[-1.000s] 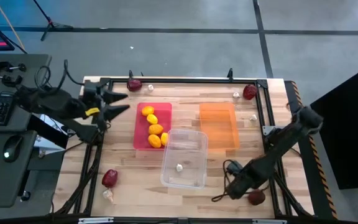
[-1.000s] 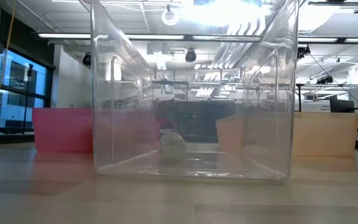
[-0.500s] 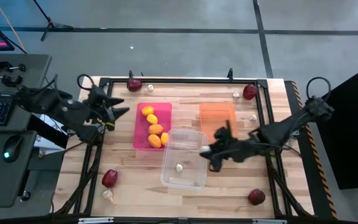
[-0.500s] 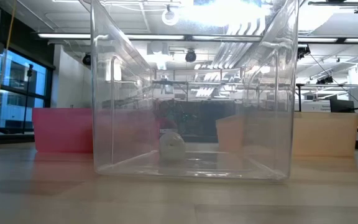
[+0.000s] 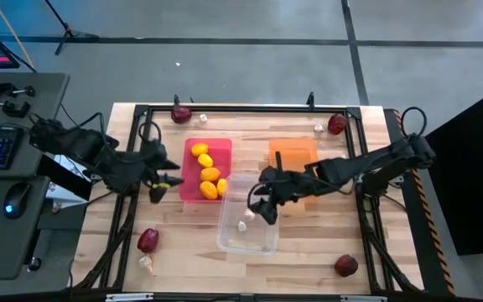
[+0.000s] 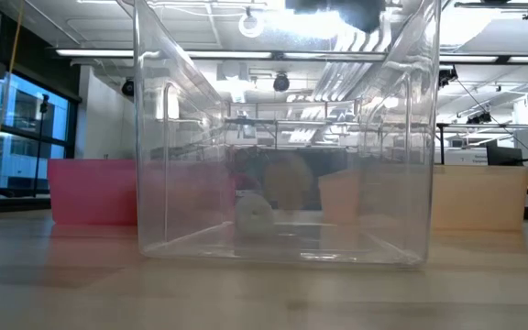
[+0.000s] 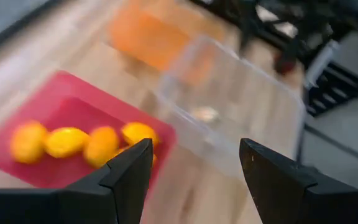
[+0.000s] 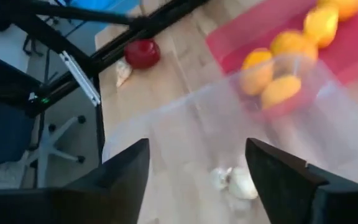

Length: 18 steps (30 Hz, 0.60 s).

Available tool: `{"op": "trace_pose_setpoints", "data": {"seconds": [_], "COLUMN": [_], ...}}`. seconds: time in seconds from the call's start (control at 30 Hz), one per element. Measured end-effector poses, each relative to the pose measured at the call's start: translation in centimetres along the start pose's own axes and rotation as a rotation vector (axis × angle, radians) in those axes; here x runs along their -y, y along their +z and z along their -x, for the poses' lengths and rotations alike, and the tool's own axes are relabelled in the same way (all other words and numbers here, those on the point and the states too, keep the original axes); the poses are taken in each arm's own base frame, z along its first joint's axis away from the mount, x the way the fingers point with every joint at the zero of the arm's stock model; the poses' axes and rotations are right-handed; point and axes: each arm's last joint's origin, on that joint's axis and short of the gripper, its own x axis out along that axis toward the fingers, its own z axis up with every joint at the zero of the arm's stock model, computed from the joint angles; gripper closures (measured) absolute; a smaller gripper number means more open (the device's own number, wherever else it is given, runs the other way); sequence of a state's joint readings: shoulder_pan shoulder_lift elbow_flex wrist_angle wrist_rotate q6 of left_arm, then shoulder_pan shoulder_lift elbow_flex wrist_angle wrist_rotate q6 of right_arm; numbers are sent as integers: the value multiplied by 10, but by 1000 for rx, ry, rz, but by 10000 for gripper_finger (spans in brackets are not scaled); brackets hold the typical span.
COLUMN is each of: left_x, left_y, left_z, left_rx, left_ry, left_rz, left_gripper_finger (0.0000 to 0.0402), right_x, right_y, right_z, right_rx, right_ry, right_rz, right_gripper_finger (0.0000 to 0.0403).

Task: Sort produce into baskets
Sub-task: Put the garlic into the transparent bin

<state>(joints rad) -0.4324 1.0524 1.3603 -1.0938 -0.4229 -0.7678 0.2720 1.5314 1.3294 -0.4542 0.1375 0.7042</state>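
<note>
The right tool (image 5: 262, 204) hung released above the clear bin (image 5: 233, 239); two garlic bulbs (image 8: 234, 180) lay inside, just below it.

In the low view, a blurred pale shape (image 6: 287, 183) shows through the clear bin (image 6: 282, 137); whether it is a garlic bulb is not clear, and the bin's top is cut off

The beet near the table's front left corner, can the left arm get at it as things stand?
Probably yes. The beet lies on bare table with only a garlic bulb beside it, and the left claw hangs open over the same side, holding nothing.
</note>
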Motion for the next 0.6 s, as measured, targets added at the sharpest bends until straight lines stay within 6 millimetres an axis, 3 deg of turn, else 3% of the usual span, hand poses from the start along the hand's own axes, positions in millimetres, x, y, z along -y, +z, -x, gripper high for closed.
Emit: {"op": "trace_pose_setpoints", "data": {"seconds": [0.13, 0.27, 0.43, 0.6], "left_x": [22, 59, 109, 137], "left_y": [-12, -41, -104, -170], "left_z": [-10, -27, -52, -71], "left_rx": [-176, -398, -689, -855], "left_ry": [-153, -239, -268, -251], "left_rz": [-24, -86, -355, -669], "left_gripper_finger": [174, 174, 174, 174], "right_x": [2, 10, 25, 37], "right_y": [16, 24, 28, 33], "right_z": [10, 14, 13, 12], "right_rx": [27, 22, -13, -33], "right_ry": [-24, -77, -140, -185], "right_rz": [73, 133, 140, 155], "right_gripper_finger": [136, 135, 135, 135]}}
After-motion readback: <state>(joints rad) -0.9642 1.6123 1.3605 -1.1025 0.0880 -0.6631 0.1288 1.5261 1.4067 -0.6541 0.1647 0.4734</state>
